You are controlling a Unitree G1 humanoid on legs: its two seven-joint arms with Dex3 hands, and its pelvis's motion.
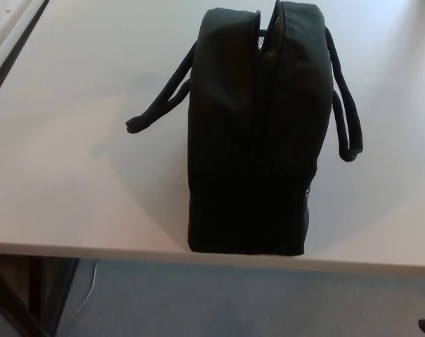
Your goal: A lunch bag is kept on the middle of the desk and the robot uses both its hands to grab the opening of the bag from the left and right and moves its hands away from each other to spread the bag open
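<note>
Lunch bag (pixel 258 133) upright on desk (pixel 72 182)

The bag (pixel 258 133) stands upright on the table (pixel 72 182), near the middle, its near end at the front edge. One handle (pixel 159 102) droops to its left onto the tabletop, the other handle (pixel 345 116) hangs on its right. The floor (pixel 233 298) lies below the front edge.

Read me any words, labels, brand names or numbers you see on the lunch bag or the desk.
None can be read.
The black lunch bag shows no print; a tiny pale speck near its lower right edge is too small to tell.
The desk bears no text.
</note>
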